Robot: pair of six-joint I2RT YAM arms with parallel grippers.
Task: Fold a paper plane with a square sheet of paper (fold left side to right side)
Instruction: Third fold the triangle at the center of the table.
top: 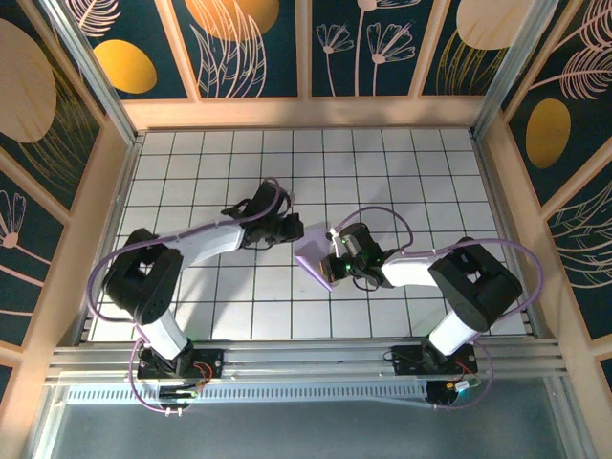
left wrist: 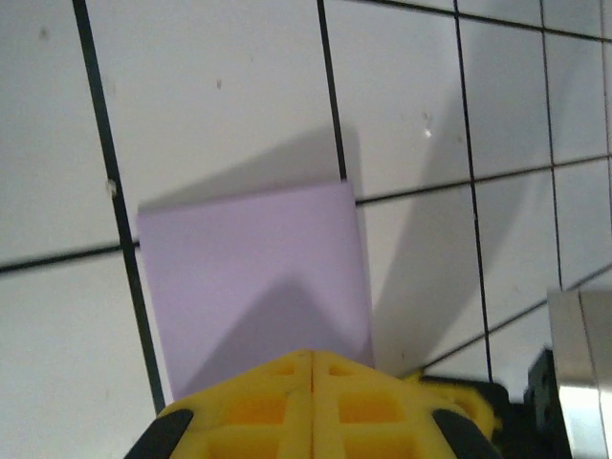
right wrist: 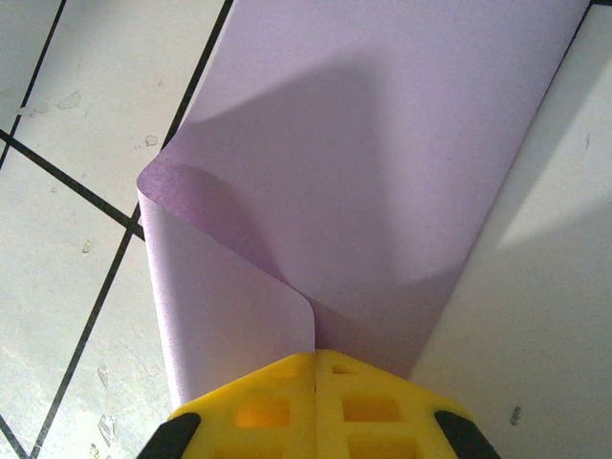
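Square sheet of paper (top: 316,263), pale lavender, caught mid-fold between the left gripper (top: 290,228) and the right gripper (top: 337,256) on the white tiled table (top: 421,182). Left fingers (left wrist: 287,373) pressed together, with paper spread flat ahead of them; impossible to tell whether pinching it, merely pressing it down or raised clear of it. Right fingers (right wrist: 354,378) likewise closed, apparently clamped on a rolled-over layer, with a soft, uncreased loop curling just left of the tips and a straight edge running away ahead and to the right. Step in hand, by the look of it: bringing one side across onto the other. To do it well: line up the moving edge with the resting edge before flattening anything, hold the anchored side firm under the right tips against sliding on the smooth tiles, then lower the loop and press along it from one end to the other for a sharp, straight crease. Risk, judged from the loose curl: a skewed fold if let go too soon. Long axis seemingly set slantwise across the tile lines in the overhead view, stretching ahead of the right tips as a band. No nose formed yet, so no true pointing direction beyond one corner showing just beside the right gripper on its base side.
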